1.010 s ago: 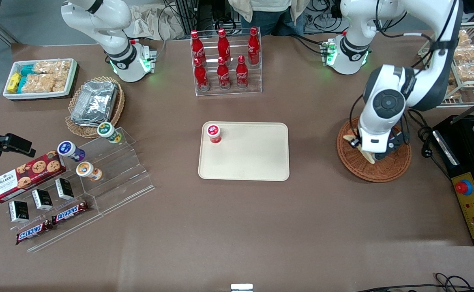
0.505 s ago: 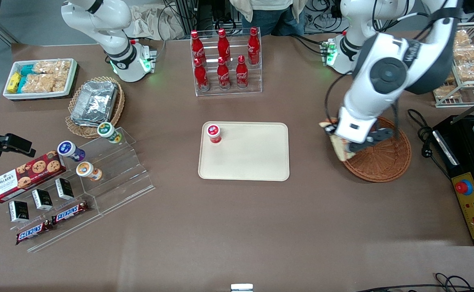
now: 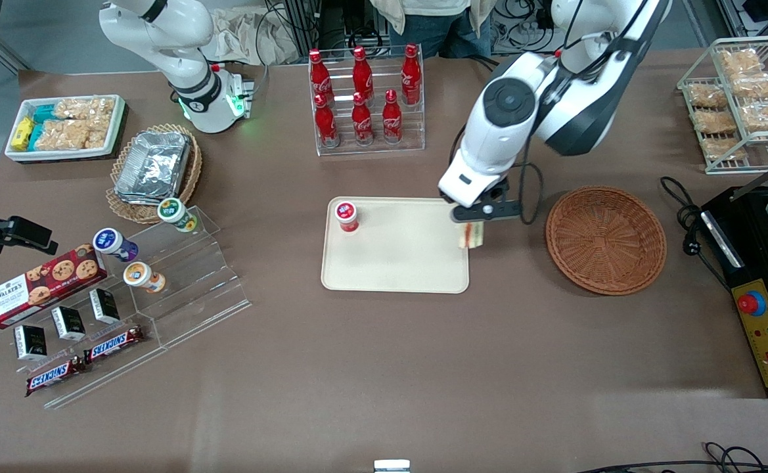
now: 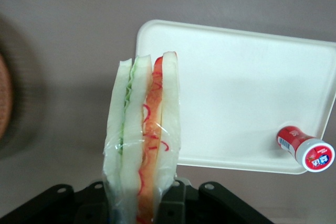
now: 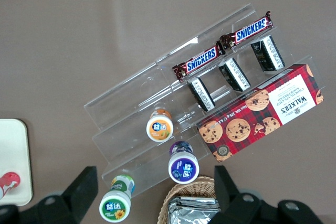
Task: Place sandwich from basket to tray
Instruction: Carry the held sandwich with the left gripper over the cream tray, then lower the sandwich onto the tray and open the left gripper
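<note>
Sandwich (image 3: 471, 235) sits clamped upright in my end effector (image 3: 474, 226), held off the worktop (image 3: 384, 368) above the tray (image 3: 397, 263) edge that faces the basket (image 3: 606, 240). My wrist camera shows its plastic wrap and the green and orange-red layers (image 4: 143, 145) between my fingers. From the tray's centre, a red-capped bottle (image 3: 346, 216) stands at ten o'clock. The basket holds nothing.

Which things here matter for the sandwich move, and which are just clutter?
Job: sandwich, held in the gripper above the tray edge; basket.

Clutter: red-capped cup on the tray, cola bottles, Snickers bars, cookie box.
</note>
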